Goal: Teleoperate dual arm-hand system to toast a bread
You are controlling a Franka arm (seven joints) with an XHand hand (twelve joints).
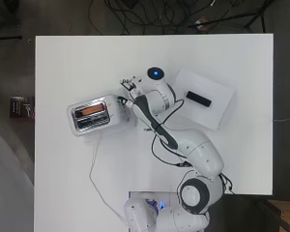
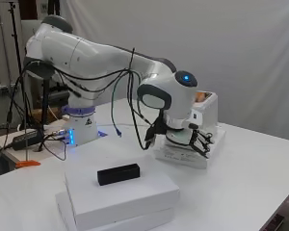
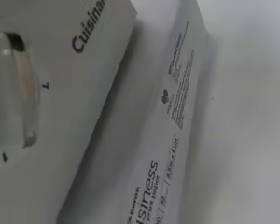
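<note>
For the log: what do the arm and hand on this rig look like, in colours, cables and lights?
The arm is glossy white with rounded segments and dark grey joint bands. Black cables loop loosely along it toward the wrist. A blue light glows on the rounded housing near the wrist, and more blue glows at the base. The hand is black and white, with thin dark fingers.

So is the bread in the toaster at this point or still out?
In: the overhead view shows an orange-brown slice in one slot of the toaster.
</note>
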